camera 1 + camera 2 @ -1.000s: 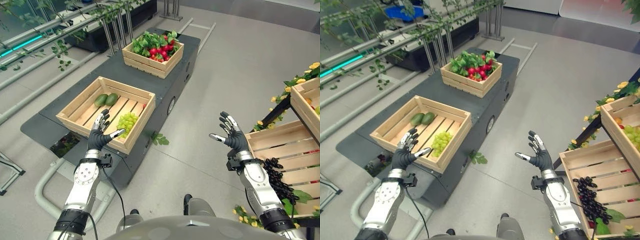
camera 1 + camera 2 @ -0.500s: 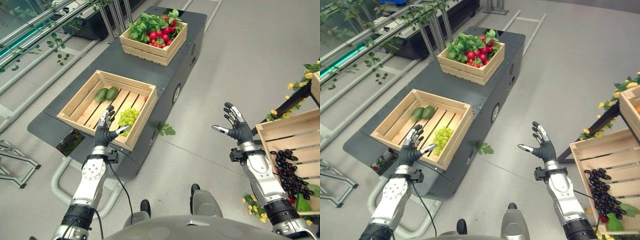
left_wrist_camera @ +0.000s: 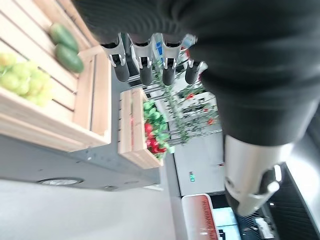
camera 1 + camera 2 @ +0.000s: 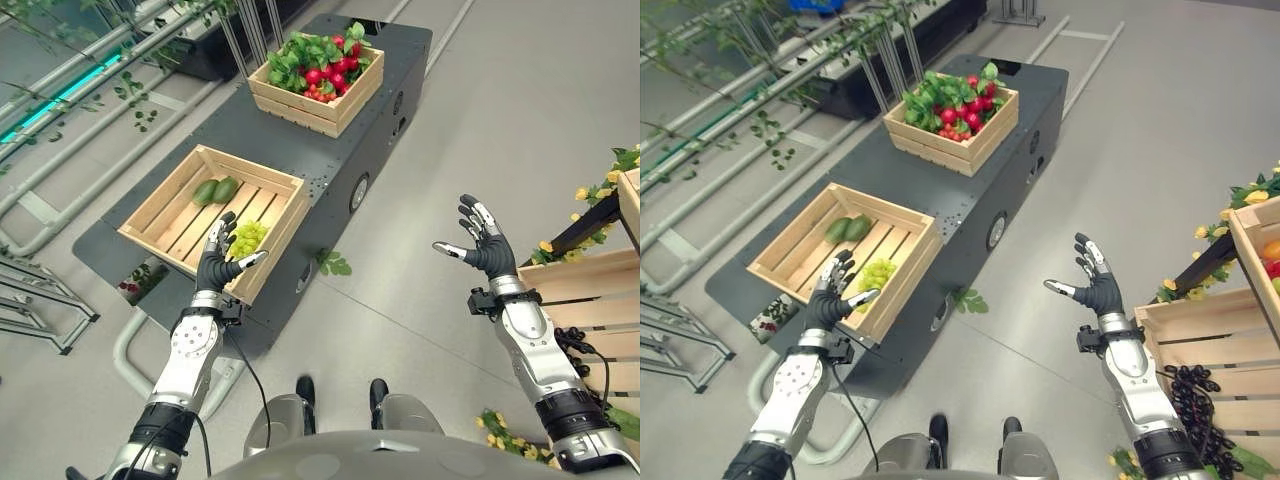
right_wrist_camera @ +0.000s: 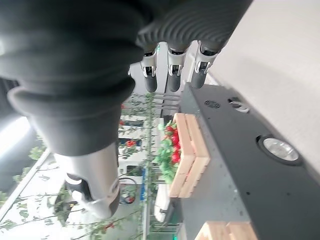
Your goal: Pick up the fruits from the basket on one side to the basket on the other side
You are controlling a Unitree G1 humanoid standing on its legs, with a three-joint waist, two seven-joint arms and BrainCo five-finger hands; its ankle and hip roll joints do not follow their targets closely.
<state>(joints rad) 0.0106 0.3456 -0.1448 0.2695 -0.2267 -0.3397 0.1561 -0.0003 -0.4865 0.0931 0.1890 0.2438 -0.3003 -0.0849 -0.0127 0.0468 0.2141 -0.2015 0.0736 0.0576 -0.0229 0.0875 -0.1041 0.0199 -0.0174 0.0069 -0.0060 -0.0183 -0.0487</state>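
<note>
A wooden crate (image 4: 158, 192) on the dark cart (image 4: 330, 160) holds a bunch of green grapes (image 4: 247, 238) and two green fruits (image 4: 214, 190). My left hand (image 4: 215, 265) hovers open at the crate's near edge, fingers spread just short of the grapes, holding nothing. In the left wrist view the grapes (image 3: 22, 80) and green fruits (image 3: 65, 47) lie to the left of the straight fingers. My right hand (image 4: 485, 250) is raised open and empty above the floor, left of a second wooden crate (image 4: 1200, 320) that holds black grapes (image 4: 1193, 395).
A farther crate (image 4: 318, 75) of radishes with green leaves sits on the cart's far end. Metal rails and leafy vines run along the left. Yellow flowers (image 4: 600, 180) and another crate edge stand at the right. Open grey floor lies between cart and right crates.
The camera has shifted, so the whole scene sits differently in the picture. Both hands stay open and empty; the left hand has edged slightly nearer the green grapes.
</note>
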